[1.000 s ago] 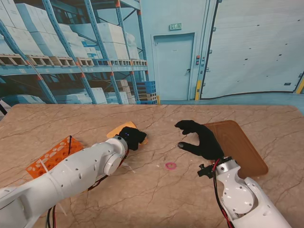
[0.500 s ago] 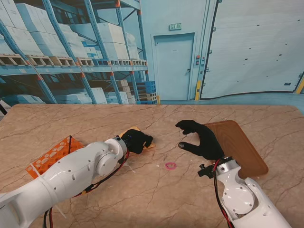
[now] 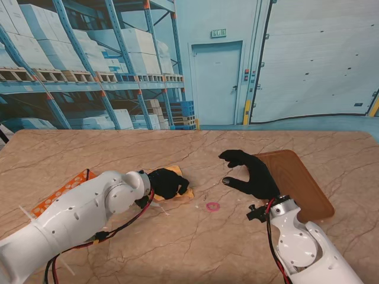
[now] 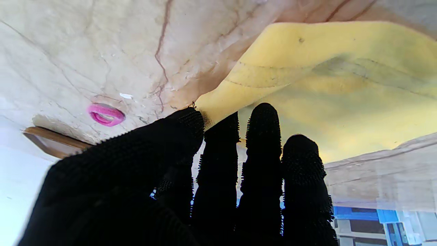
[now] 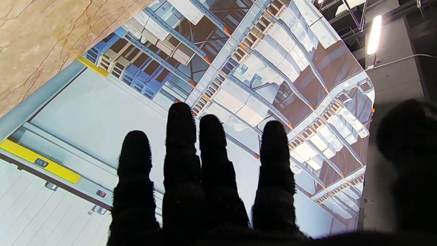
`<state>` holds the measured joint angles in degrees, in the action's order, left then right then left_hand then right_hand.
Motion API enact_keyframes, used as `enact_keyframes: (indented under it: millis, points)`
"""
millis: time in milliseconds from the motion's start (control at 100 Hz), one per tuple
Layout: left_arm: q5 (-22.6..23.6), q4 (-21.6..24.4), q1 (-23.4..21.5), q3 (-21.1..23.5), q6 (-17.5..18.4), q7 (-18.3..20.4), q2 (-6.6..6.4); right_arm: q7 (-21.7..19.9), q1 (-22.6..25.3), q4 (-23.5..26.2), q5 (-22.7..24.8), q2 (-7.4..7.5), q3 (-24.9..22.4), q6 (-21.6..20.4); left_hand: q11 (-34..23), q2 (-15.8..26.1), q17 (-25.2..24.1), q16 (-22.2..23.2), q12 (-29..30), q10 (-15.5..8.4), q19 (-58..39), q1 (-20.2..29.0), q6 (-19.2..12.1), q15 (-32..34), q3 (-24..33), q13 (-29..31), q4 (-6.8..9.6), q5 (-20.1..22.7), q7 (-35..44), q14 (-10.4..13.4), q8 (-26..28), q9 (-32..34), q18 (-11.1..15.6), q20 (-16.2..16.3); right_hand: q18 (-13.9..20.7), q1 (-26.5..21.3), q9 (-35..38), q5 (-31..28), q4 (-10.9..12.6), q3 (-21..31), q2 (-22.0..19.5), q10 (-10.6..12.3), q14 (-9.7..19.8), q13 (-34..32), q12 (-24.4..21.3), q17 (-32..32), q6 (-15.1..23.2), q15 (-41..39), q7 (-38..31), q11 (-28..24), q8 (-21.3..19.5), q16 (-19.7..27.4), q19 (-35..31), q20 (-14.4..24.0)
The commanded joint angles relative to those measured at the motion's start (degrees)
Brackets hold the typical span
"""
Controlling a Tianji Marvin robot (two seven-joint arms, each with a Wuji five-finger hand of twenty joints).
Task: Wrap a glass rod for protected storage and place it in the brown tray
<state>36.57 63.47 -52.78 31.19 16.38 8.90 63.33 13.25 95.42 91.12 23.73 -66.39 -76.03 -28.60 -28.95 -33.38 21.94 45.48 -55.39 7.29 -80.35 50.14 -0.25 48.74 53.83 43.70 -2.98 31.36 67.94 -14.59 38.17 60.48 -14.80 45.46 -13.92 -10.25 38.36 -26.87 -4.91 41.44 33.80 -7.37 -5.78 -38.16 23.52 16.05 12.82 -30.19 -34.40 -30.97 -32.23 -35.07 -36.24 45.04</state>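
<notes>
My left hand (image 3: 166, 182) is shut on a yellow foam sheet (image 3: 183, 191) left of the table's middle. In the left wrist view the thumb and fingers (image 4: 259, 123) pinch the sheet's edge, and the foam (image 4: 324, 85) curls up off the table. I can faintly make out a clear glass rod on the table beside my left hand. A pink rubber band (image 3: 212, 206) (image 4: 106, 114) lies just right of the sheet. The brown tray (image 3: 299, 183) (image 4: 51, 140) sits at the right. My right hand (image 3: 250, 173) (image 5: 201, 177) hovers open at the tray's left edge, holding nothing.
An orange rack (image 3: 74, 179) lies at the far left, mostly hidden behind my left arm. The right wrist view shows only a corner of the marble table (image 5: 34, 41) and the warehouse backdrop.
My left hand has moved right and nearer to me, pulling the foam sheet toward the pink band. The right hand has stayed still.
</notes>
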Motion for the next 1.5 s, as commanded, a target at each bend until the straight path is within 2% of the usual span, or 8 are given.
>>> enact_keyframes:
  millis: [0,430,670,800,890,1030,1130,1490]
  points:
    - [-1.2,1.0,-0.3,0.3,0.3,1.3,-0.24,0.0,0.3,0.4,0.0,-0.24,0.1,-0.2,0.7,0.4,-1.2,1.4,-1.3,-1.2,0.7,2.2,-2.0,-0.8,-0.3,-1.0,0.12,-1.2,-0.2,0.8,1.2,-0.9,-0.4,-0.5,0.2,1.5,0.0,1.0,1.3,0.5,-0.8,0.1,0.4,0.3,0.0,-0.3,0.5,-0.6,0.6,-0.4,0.2,-0.6,-1.1,1.4]
    - [-6.6,3.0,0.1,2.4,0.4,7.8,-1.05,0.0,0.2,0.3,0.0,-0.25,0.2,-0.2,-0.2,4.2,-4.4,4.9,-7.1,-1.8,4.9,8.5,-1.9,-5.0,-3.1,-2.1,-1.09,-1.3,-3.2,0.4,9.3,-2.3,-0.9,0.6,0.2,1.6,0.0,1.0,1.3,0.4,-0.9,0.0,0.4,0.2,0.0,-0.3,0.5,-0.6,0.6,-0.4,0.2,-0.6,-1.0,1.5]
    - [-11.0,4.8,1.1,2.4,0.3,15.9,-2.7,0.0,0.2,0.3,0.0,-0.25,0.2,-0.2,0.1,4.9,-6.6,5.8,-8.1,-2.8,7.8,12.5,-1.9,-8.1,-4.0,-2.4,-3.68,0.5,-4.5,0.1,11.9,-2.5,-1.5,0.6,0.2,1.5,0.0,0.9,1.3,0.5,-0.9,0.1,0.4,0.2,0.0,-0.3,0.5,-0.6,0.6,-0.4,0.2,-0.6,-1.0,1.5]
    - [-13.0,5.7,2.0,1.8,-0.3,20.2,-3.67,0.0,0.2,0.3,0.0,-0.25,0.2,-0.2,-0.2,7.7,-8.3,6.4,-6.5,-2.7,11.6,16.6,-1.3,-11.6,-7.0,-2.7,-5.06,1.9,-5.7,0.0,12.8,-4.4,-2.3,0.4,0.2,1.5,0.0,0.9,1.3,0.5,-0.9,0.1,0.4,0.2,0.0,-0.3,0.5,-0.6,0.6,-0.4,0.2,-0.6,-1.0,1.5]
    - [-14.4,6.3,2.9,0.9,-1.2,23.3,-4.37,0.0,0.2,0.3,0.0,-0.25,0.2,-0.2,0.8,9.1,-10.1,4.7,1.1,-2.2,16.7,18.6,-1.1,-16.2,-5.4,-2.8,-3.75,3.0,-10.5,0.7,10.3,-6.9,-2.7,-1.7,0.2,1.4,0.1,0.9,1.3,0.5,-0.9,0.1,0.4,0.2,0.0,-0.3,0.5,-0.6,0.6,-0.4,0.2,-0.6,-1.0,1.5]
    - [-16.8,7.0,5.3,-1.7,-2.0,28.4,-5.57,0.0,0.2,0.3,0.0,-0.25,0.2,-0.2,6.2,8.2,-14.0,-1.1,12.4,-1.0,23.4,10.6,-1.4,-19.9,-0.2,-8.8,-0.99,2.4,-18.6,2.2,1.5,-13.2,-1.5,-3.1,0.1,1.4,0.1,0.9,1.3,0.5,-1.0,0.1,0.4,0.2,0.0,-0.3,0.5,-0.6,0.6,-0.4,0.2,-0.6,-1.0,1.5]
    - [-17.5,7.6,6.3,-2.9,-1.6,30.4,-6.27,0.0,0.2,0.3,0.0,-0.25,0.2,-0.2,6.4,7.3,-15.3,-9.0,23.7,-0.7,25.8,-1.1,-1.7,-19.7,1.6,-13.4,4.16,-0.1,-22.2,3.2,-1.7,-19.6,-1.0,-2.3,0.1,1.3,0.1,0.8,1.3,0.4,-0.9,0.1,0.4,0.2,0.0,-0.3,0.5,-0.7,0.5,-0.5,0.2,-0.6,-1.0,1.5]
    - [-16.6,11.3,2.4,3.1,-0.4,31.4,-7.11,0.5,0.2,0.3,0.5,-0.32,0.1,-0.2,9.0,4.9,-16.3,-9.4,25.5,0.8,27.6,-10.3,0.9,-22.0,-9.5,-15.8,1.03,-2.7,-29.1,2.7,-4.6,-23.5,-1.2,-1.5,0.1,1.1,0.2,0.9,1.3,0.4,-1.1,0.0,0.4,0.1,0.0,-0.2,0.4,-0.8,0.5,-0.6,0.2,-0.7,-1.1,1.5]
